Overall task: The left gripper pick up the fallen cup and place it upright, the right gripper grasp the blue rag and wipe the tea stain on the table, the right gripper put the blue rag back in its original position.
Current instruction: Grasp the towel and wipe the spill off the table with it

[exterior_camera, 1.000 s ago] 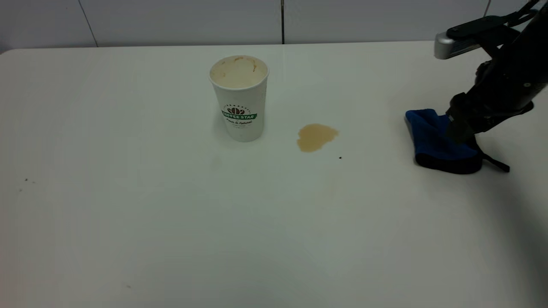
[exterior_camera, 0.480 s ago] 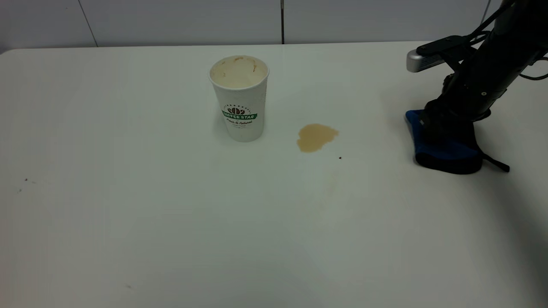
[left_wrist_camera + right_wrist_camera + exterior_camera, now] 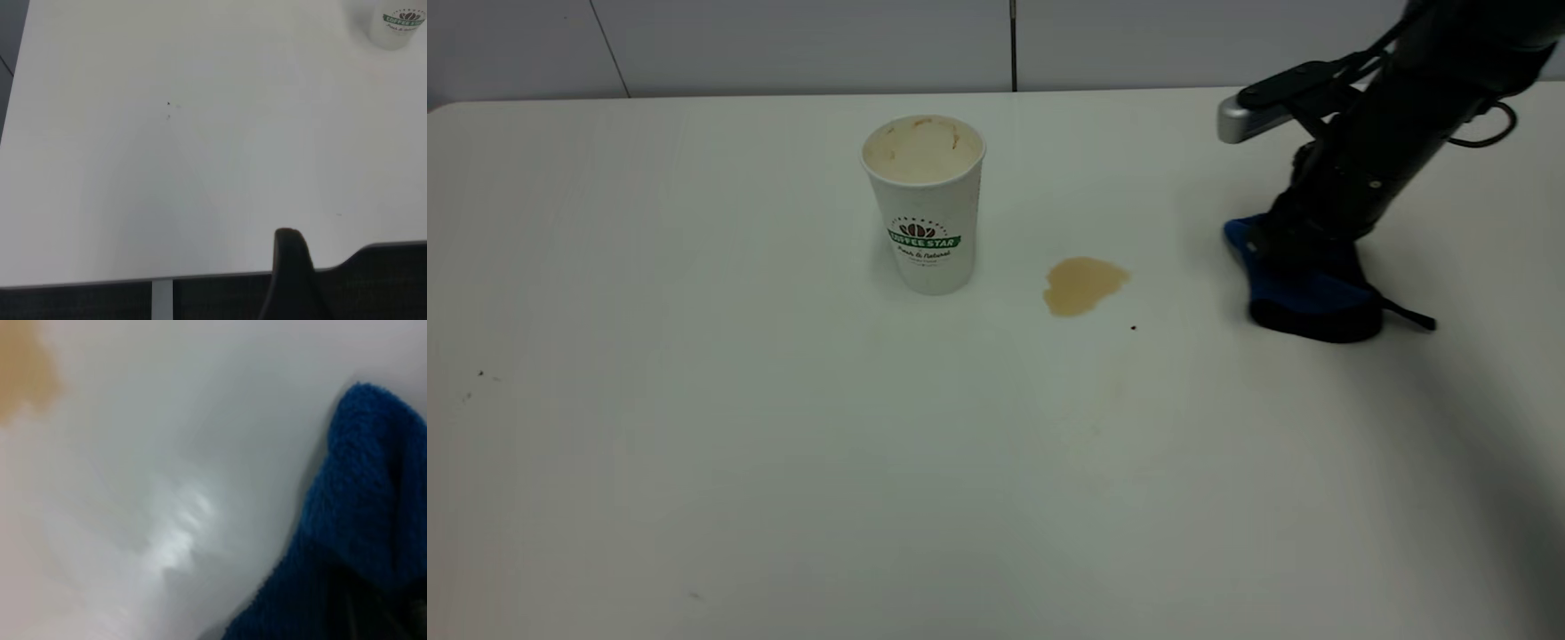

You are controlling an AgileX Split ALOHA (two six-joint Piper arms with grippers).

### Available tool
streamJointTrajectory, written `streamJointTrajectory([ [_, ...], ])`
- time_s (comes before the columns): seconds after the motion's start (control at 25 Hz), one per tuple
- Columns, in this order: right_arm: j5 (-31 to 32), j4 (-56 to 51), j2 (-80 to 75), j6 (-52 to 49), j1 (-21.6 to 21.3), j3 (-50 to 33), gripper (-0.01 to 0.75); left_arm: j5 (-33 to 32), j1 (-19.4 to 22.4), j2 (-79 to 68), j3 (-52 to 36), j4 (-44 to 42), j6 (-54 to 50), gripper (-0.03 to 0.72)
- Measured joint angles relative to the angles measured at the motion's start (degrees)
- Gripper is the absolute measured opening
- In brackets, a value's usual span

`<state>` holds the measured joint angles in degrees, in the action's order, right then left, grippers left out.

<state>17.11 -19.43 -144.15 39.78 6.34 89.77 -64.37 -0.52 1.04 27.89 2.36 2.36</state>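
Note:
The cup stands upright on the table, left of centre; it also shows far off in the left wrist view. The tea stain lies to the right of the cup and shows in the right wrist view. My right gripper is down on the blue rag, shut on its upper part; the rag rests on the table right of the stain, its black strap trailing right. The rag fills the lower right of the right wrist view. My left gripper is out of the exterior view, held back over the table's edge.
A tiny black speck lies just right of and below the stain. A few dark specks sit at the far left. A grey panelled wall runs behind the table's back edge.
My right gripper has come down onto the rag and moved left, dragging the rag with it toward the stain. The cup and the stain have not moved.

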Motion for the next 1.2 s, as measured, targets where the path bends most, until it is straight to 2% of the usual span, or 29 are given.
streamJointTrajectory([
  [0.4, 2.4, -0.3, -6.7, 0.0, 10.7, 13.4, 0.076, 0.0, 0.0, 0.0, 0.0, 0.0, 0.0, 0.524],
  [0.6, 8.5, -1.0, -7.2, 0.0, 14.3, 16.1, 0.076, 0.0, 0.0, 0.0, 0.0, 0.0, 0.0, 0.524],
  [0.88, 21.6, -1.8, -7.4, 0.2, 15.9, 17.4, 0.074, 0.0, 0.0, 0.0, 0.0, 0.0, 0.0, 0.524],
  [1.0, 27.5, 2.0, -7.4, 0.2, 15.9, 17.6, 0.074, 0.0, 0.0, 0.0, 0.0, 0.0, 0.0, 0.524],
  [1.12, 29.6, 9.1, -7.2, -3.4, 15.9, 17.6, 0.074, 0.0, 0.0, 0.0, 0.0, 0.0, 0.0, 0.524],
  [1.2, 28.4, 15.4, -7.0, -10.3, 15.9, 17.6, 0.074, 0.0, 0.0, 0.0, 0.0, 0.0, 0.0, 0.524],
])
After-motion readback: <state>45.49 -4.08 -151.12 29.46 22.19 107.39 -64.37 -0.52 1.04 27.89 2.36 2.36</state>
